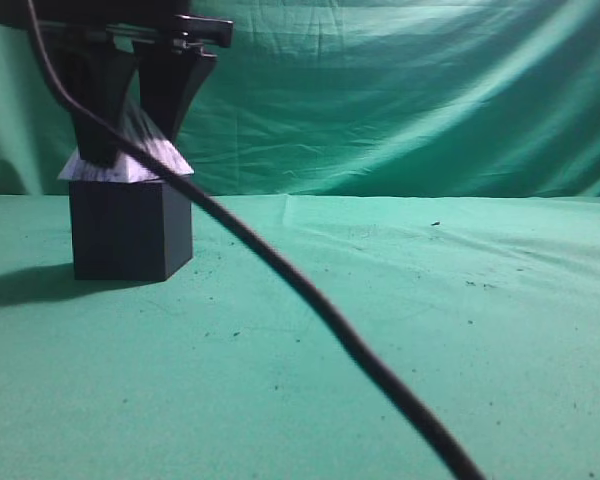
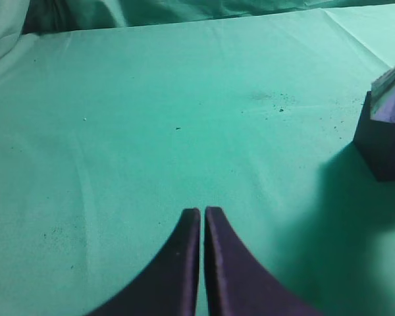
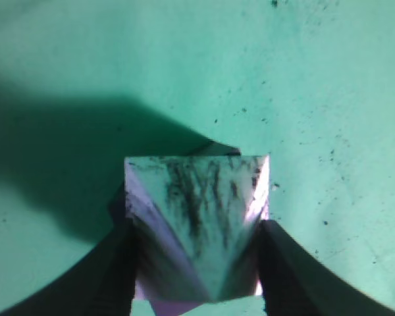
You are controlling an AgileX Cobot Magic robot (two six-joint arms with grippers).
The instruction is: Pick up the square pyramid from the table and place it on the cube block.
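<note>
a: one step looks left, by this observer's judgement. the square pyramid [image 1: 130, 160] sits with its base on top of the cube block [image 1: 130, 228], corners overhanging a little in the exterior view. the right hand [image 1: 135, 95] straddles it from above, a dark finger on each sloped side.

b: grasping or let go?

a: the right wrist view shows both fingers [image 3: 105, 276] flush against the square pyramid [image 3: 196, 227], no gap on either side, so it reads as gripped on the pyramid. release and a clear lift-off remain, as far as can be judged.

b: the other arm?

a: the left hand [image 2: 203, 217] hangs idle over bare cloth, fingers pressed together, holding nothing. at the right edge of its view the cube block [image 2: 382, 148] shows with a sliver of the pyramid on top.

b: surface?

a: the counter [image 1: 430, 330] is green cloth, lightly creased, dotted with small dark specks. the stack throws a shadow to the left in the exterior view.

b: room?

a: a draped green backdrop [image 1: 410, 90], folded and wrinkled, closes off everything behind. a black cable [image 1: 310, 290] runs diagonally across the exterior view, near the lens. nothing else stands on the cloth in view.
</note>
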